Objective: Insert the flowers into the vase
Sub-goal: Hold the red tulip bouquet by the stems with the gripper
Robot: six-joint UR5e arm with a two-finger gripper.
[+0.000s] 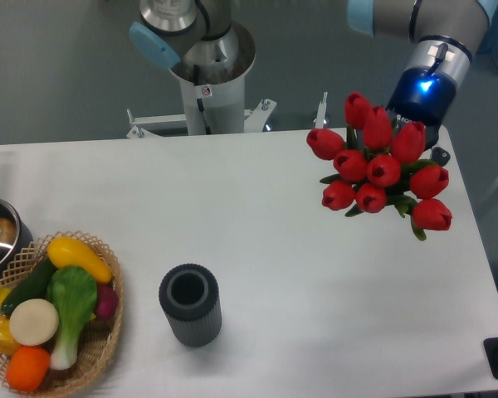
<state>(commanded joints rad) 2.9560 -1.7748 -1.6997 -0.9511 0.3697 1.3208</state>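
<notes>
Bunch of red tulip flowers (380, 168) lifted w/ gripper (415, 124); grip hidden, can't tell. Dark grey ribbed vase (190, 304) empty, insertion left.

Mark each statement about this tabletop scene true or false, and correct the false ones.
1. The bunch of red tulip buds is already in the ribbed dark grey cylindrical vase. False: it is up at the far right by the arm, away from the vase.
2. The vase stands upright, mouth empty. True.
3. The woven wicker basket holds toy vegetables. True.
4. The basket is right of the vase. False: left.
</notes>
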